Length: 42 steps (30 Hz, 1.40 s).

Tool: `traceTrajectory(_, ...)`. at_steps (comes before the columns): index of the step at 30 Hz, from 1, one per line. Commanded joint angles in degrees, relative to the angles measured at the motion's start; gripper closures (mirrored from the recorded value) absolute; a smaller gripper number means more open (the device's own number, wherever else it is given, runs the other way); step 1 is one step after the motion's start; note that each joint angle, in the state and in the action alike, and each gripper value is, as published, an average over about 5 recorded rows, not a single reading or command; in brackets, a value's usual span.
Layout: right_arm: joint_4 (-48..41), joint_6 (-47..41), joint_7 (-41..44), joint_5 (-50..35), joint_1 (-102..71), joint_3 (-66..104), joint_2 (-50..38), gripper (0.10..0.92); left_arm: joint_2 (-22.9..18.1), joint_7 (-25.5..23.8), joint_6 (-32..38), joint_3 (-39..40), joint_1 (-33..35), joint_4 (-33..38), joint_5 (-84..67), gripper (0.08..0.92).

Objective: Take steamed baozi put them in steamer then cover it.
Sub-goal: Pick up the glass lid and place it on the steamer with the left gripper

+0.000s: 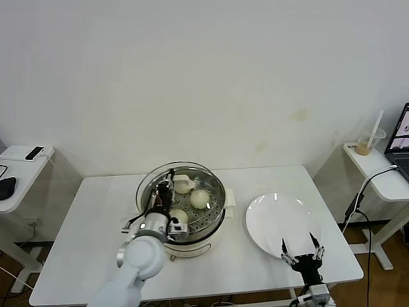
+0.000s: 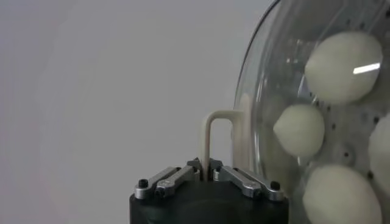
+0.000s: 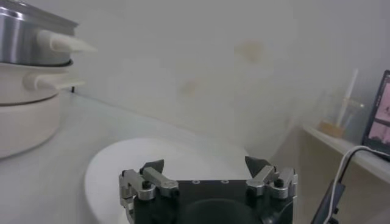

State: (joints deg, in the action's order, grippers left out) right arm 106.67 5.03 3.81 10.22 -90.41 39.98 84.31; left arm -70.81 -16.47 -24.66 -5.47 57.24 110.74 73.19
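Note:
The steel steamer [image 1: 213, 221] stands mid-table on its cream base, with three baozi [image 1: 200, 199] showing on its perforated tray. My left gripper [image 1: 167, 192] is shut on the cream bar handle [image 2: 210, 131] of the glass cover [image 1: 153, 174], which is tilted over the pot's left side. In the left wrist view the cover [image 2: 262, 91] fills the right side, and several baozi [image 2: 298, 129] show through the glass. The left gripper [image 2: 205, 167] pinches the handle's thin bar. My right gripper [image 1: 301, 246] hangs open at the front edge of the white plate [image 1: 275, 220], holding nothing.
The plate [image 3: 122, 170] is bare, with the steamer [image 3: 30, 42] to the left of it in the right wrist view. A side table on the right carries a cup with a straw [image 1: 370, 141] and a laptop [image 1: 402, 137]; cables hang below. Another side table [image 1: 25, 160] stands left.

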Motion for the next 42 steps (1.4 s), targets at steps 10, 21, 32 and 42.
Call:
traceTrajectory(10,-0.4,-0.2,0.0,0.2,0.1,-0.6,0.1,0.203,-3.1,-0.3,0.4,1.8,0.5,-2.0,4.1,0.852)
traceTrajectory(21,-0.6,-0.1,0.0,0.1,0.2,-0.6,-0.2,0.203,-3.9,-0.2,0.7,1.7,0.5,-3.0,4.2,0.852)
traceTrajectory(32,-0.5,-0.2,0.2,0.0,0.2,-0.9,-0.4,0.203,-4.2,-0.2,1.2,1.1,0.8,-3.2,5.2,0.852)
traceTrajectory(42,-0.4,-0.3,0.3,0.2,0.1,-1.2,-0.3,0.203,-3.6,-0.4,1.6,0.0,2.0,-1.4,5.2,0.809)
